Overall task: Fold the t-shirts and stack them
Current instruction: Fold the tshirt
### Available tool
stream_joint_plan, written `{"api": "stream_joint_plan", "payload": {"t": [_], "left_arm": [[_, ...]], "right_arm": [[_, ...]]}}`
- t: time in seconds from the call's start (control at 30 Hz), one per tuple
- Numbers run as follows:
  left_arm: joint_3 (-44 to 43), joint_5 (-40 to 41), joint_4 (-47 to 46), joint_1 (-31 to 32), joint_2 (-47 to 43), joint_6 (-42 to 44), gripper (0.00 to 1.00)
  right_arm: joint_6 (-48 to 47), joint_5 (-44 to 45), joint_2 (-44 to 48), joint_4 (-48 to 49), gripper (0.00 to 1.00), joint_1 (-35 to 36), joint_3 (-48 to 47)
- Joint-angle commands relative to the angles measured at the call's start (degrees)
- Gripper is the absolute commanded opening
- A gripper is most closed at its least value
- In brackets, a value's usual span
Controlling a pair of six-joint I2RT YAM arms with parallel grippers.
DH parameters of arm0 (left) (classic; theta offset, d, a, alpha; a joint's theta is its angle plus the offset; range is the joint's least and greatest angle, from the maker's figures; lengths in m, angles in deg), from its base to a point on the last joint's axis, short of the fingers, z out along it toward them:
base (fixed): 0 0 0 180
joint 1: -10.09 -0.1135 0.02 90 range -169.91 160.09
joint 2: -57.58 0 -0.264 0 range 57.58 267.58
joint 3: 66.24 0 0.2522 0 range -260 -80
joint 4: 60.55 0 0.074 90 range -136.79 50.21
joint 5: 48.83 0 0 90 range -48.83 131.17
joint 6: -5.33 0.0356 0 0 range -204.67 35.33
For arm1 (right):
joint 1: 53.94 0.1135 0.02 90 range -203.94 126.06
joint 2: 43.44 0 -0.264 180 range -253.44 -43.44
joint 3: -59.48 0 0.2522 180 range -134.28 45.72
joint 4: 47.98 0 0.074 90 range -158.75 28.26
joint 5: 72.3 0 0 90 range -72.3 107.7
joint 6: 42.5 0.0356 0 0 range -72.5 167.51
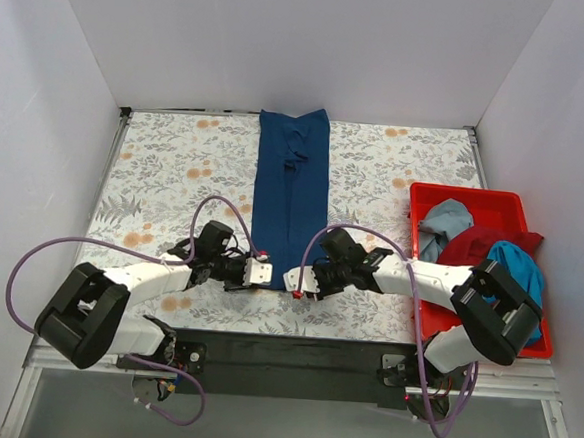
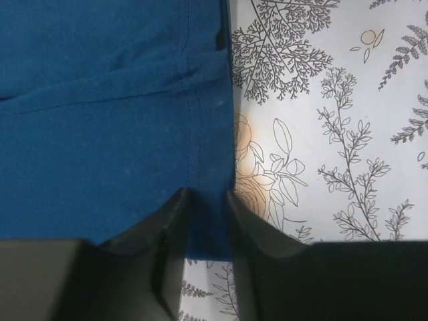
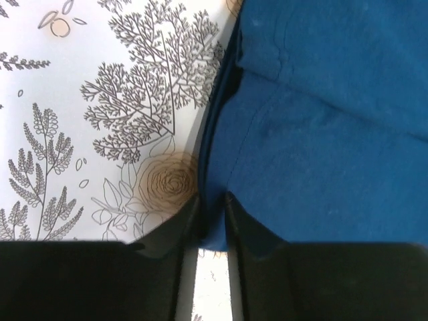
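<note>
A navy blue t-shirt point(image 1: 292, 194), folded into a long narrow strip, lies along the middle of the table from far to near. My left gripper point(image 1: 259, 273) is at its near left corner and my right gripper point(image 1: 295, 279) at its near right corner. In the left wrist view the hem of the shirt point(image 2: 120, 120) runs between the fingers of the left gripper point(image 2: 204, 195), which is closing on it. In the right wrist view the right gripper point(image 3: 212, 196) is closing on the shirt's edge point(image 3: 321, 134). No white print shows.
A red plastic bin point(image 1: 464, 195) stands at the right. It holds a pale grey-blue shirt point(image 1: 444, 225), a red shirt point(image 1: 479, 246) and a teal-blue shirt point(image 1: 520, 265). The floral table cover point(image 1: 164, 180) spreads under everything. White walls close in three sides.
</note>
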State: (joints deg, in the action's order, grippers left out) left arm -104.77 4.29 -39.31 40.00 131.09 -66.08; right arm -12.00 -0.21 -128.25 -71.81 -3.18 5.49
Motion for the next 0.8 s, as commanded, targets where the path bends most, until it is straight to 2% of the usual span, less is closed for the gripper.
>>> {"api": "stream_joint_plan", "payload": {"t": [0.0,0.03,0.07,0.13,0.17,0.3,0.37,0.47,0.57,0.63,0.77], "left_arm": [[1.2,5.0,1.7,0.4,2.4,2.1,0.24],[0.9,4.7,2.1,0.6,2.3,2.0,0.20],[0.5,4.5,2.7,0.9,2.1,2.0,0.11],[-0.3,2.7,6.9,2.9,-0.4,4.0,0.06],[-0.5,2.0,8.1,3.7,-2.2,4.2,0.00],[-1.8,0.5,15.1,10.3,-11.1,0.4,0.00],[-3.0,-1.7,18.6,10.8,-13.3,-2.7,0.00],[-4.0,-0.6,20.4,10.9,-17.8,-4.4,0.00],[-5.2,4.0,18.7,9.6,-20.2,-5.1,0.00],[-7.4,3.7,18.6,6.9,-19.7,-4.3,0.00],[-12.4,0.9,16.4,1.5,-13.2,-3.2,0.00]], "right_arm": [[-1.0,3.1,-2.4,-1.3,0.21,0.4,3.0],[-0.2,3.2,-2.4,-1.5,0.16,0.3,2.8],[0.3,3.3,-2.3,-1.8,0.07,0.6,2.6],[1.0,4.0,-1.8,-3.9,0.01,1.6,1.6],[1.8,4.5,-1.1,-5.3,0.01,3.3,1.1],[5.3,1.9,5.7,-10.8,0.01,8.9,0.5],[7.7,-0.1,10.1,-13.5,0.01,10.3,0.1],[8.5,0.9,13.5,-15.7,0.01,9.6,-1.9],[7.5,0.6,15.8,-15.7,0.01,6.8,-4.0],[5.7,0.4,15.6,-15.6,0.01,4.7,-6.3],[0.8,-1.1,12.3,-15.5,0.01,-1.4,-10.5]]}}
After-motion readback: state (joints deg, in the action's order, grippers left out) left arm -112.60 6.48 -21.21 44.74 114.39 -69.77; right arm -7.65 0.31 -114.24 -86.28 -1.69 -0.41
